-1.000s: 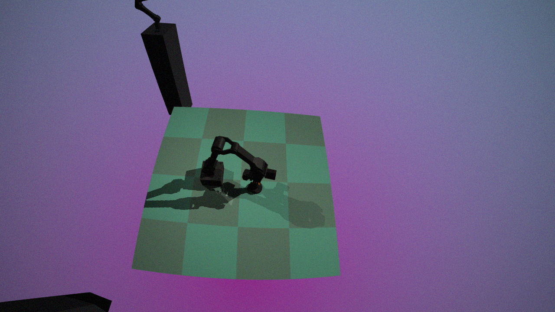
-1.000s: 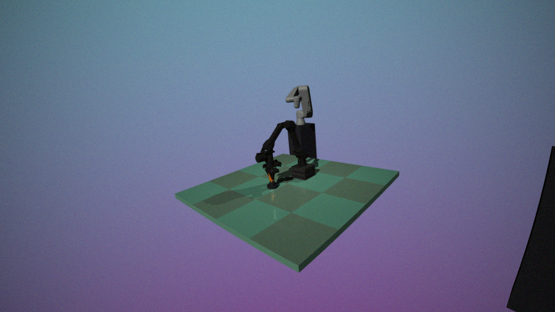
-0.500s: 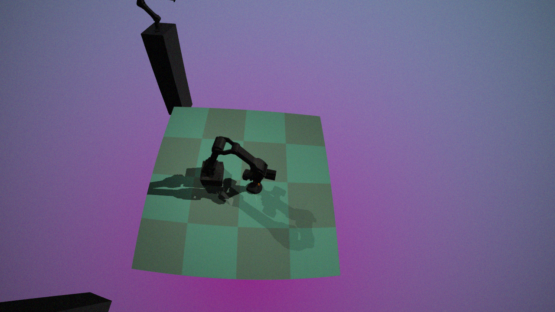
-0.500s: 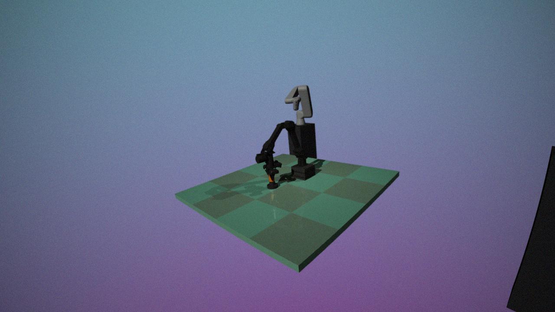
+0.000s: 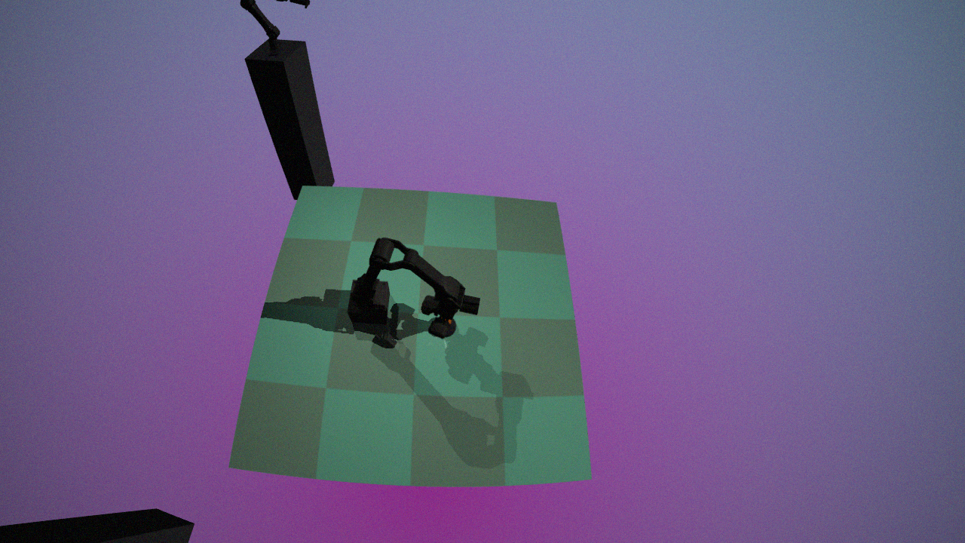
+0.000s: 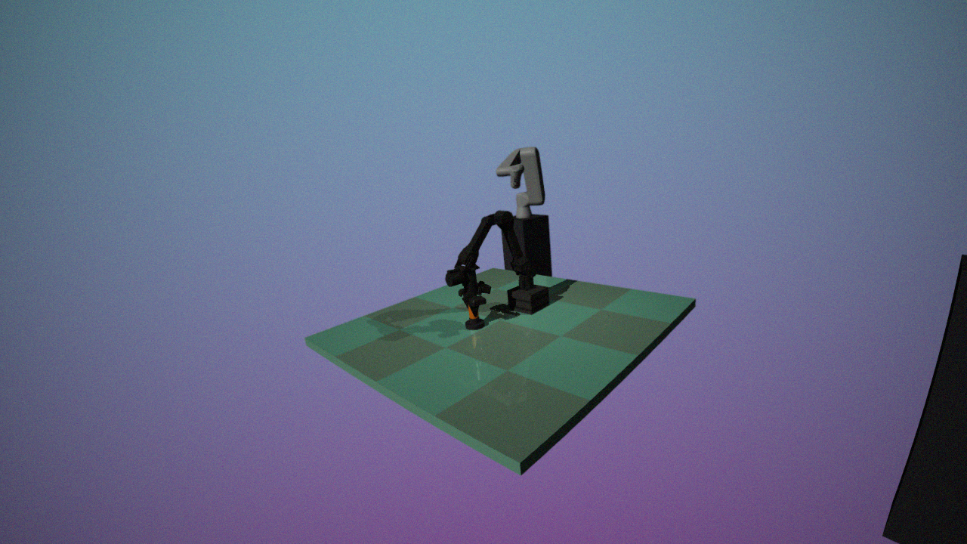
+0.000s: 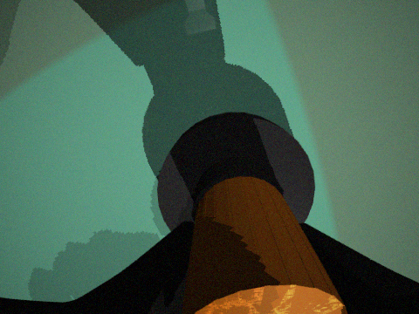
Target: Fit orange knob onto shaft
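The orange knob [image 5: 450,322] [image 6: 471,313] [image 7: 262,235] is a tall tapered piece. It stands about upright over the dark round pedestal [image 5: 442,329] [image 6: 474,324] [image 7: 294,170], its lower end at the pedestal's middle in the wrist view. My gripper [image 6: 472,311] [image 7: 244,233] is shut on the knob, a black finger on each side. The silver shaft does not show; the knob hides that place. Whether a gap is left between the knob's underside and the pedestal, and how the flat sides lie, I cannot tell.
My arm's base [image 5: 369,303] [image 6: 528,299] stands beside the pedestal on the green checkered board [image 5: 364,432] [image 6: 514,406]. Beyond the board's edge, a dark pillar [image 5: 280,115] [image 6: 537,246] bears another arm [image 6: 533,175]. Shadows cross the board.
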Available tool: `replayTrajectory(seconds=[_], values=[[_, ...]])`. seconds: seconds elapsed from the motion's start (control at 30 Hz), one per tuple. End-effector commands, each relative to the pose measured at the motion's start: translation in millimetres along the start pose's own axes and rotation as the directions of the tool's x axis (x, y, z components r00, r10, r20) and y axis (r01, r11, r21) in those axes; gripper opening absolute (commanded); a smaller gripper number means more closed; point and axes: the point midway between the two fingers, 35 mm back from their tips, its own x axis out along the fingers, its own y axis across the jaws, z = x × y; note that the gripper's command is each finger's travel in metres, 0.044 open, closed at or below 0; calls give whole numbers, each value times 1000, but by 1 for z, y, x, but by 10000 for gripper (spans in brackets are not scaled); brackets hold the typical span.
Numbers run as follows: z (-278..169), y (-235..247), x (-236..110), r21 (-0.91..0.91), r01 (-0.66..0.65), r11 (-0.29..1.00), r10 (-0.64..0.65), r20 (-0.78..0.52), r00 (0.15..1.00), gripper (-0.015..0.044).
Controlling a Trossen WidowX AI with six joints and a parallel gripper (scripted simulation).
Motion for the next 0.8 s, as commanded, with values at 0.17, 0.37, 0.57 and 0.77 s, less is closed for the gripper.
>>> replayTrajectory(seconds=[0.17,0.37,0.57,0.77], values=[[0,0,0,5,0,1000,0,0,1000,79],[0,0,0,5,0,1000,0,0,1000,236],[0,0,0,5,0,1000,0,0,1000,394],[0,0,0,5,0,1000,0,0,1000,440]])
